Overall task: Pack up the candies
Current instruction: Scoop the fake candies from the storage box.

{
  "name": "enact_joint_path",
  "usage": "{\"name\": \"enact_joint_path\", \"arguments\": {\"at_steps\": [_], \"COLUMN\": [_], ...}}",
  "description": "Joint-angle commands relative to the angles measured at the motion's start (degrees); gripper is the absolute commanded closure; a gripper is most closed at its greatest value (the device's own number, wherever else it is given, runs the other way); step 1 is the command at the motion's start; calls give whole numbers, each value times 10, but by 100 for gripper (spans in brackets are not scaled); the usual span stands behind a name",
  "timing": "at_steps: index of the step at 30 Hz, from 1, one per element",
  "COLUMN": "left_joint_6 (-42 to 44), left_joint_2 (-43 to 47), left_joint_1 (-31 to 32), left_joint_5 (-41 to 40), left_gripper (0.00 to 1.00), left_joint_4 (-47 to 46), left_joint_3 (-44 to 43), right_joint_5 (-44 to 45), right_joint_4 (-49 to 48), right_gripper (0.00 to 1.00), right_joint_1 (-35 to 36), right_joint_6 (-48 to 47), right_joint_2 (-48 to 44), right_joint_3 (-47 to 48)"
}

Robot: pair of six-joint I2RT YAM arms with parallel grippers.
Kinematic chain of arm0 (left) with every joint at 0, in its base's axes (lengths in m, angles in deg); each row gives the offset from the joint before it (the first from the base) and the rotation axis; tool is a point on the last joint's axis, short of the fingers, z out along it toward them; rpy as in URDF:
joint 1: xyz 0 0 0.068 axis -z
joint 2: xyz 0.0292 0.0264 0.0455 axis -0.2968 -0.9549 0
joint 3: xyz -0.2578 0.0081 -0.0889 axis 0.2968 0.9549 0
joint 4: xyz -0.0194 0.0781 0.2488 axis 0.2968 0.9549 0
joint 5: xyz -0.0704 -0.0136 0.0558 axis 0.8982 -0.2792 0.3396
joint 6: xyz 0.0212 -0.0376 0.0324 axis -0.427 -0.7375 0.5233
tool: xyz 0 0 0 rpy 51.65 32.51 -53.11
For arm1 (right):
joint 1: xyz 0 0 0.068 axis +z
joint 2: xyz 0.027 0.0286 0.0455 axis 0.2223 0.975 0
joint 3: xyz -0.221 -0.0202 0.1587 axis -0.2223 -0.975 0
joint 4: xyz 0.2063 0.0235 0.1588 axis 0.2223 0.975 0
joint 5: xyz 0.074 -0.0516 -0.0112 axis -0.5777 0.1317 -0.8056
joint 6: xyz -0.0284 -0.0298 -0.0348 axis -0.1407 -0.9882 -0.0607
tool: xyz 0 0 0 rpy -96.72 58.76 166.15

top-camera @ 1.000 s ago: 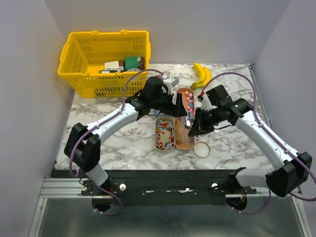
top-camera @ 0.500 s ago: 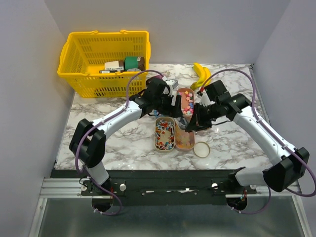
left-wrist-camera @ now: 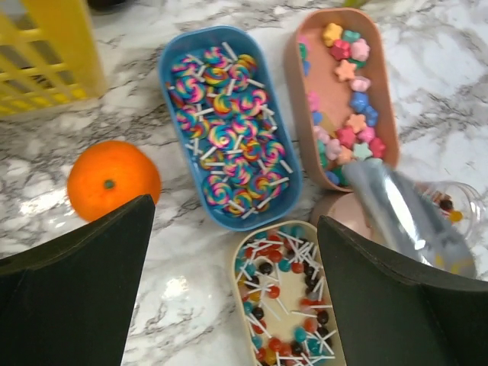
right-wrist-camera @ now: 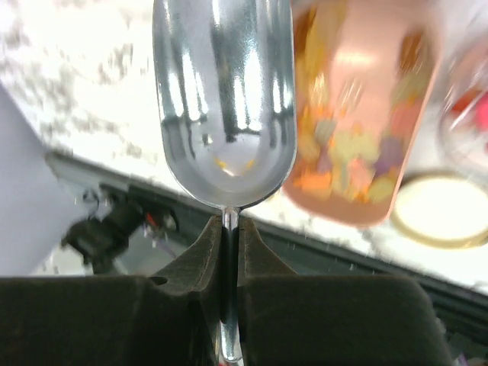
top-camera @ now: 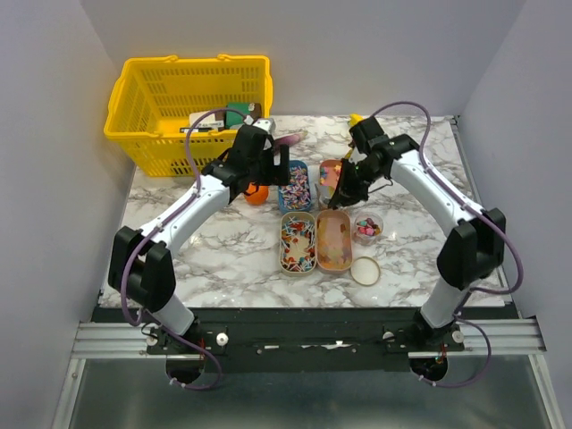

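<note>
- Candies (left-wrist-camera: pixel 225 133): filling blue tray (left-wrist-camera: pixel 179 46), pink tray (left-wrist-camera: pixel 339 103) and cream tray (left-wrist-camera: pixel 236 263), mid-frame on worktop (left-wrist-camera: pixel 191 263).
- Left gripper (left-wrist-camera: pixel 235 213): jaws wide, empty, above trays.
- Right gripper (right-wrist-camera: pixel 229 221): clamped on metal scoop (right-wrist-camera: pixel 225 99) handle.

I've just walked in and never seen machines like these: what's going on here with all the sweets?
Two robot arms are packing sweets. The right tool grips a metal scoop by its handle, at the near end of the pink tray of flower sweets. A small open jar holding a few sweets stands nearby, its lid beside it. The left tool hangs open and empty above the blue lollipop tray.
</note>
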Motion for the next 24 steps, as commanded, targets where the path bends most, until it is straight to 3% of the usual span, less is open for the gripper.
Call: {"name": "enact_joint_path", "arguments": {"at_steps": [1, 9, 24], "left_joint_6": [-1, 2, 22], "left_joint_2": [27, 43, 44], "left_joint_1": [-8, -48, -65], "left_joint_5": [-28, -9, -14], "left_gripper": [1, 1, 1], "left_joint_4": [-8, -44, -53], "left_joint_3": [45, 119, 136], "right_joint_5": [76, 110, 19], "right_joint_4": [81, 127, 104], "right_gripper": [99, 99, 99], "right_joint_1": [-15, -32, -78], "right_joint_6": [-31, 1, 32], "right_joint_2": [99, 139, 207], "right_joint_3": [123, 136, 123]}}
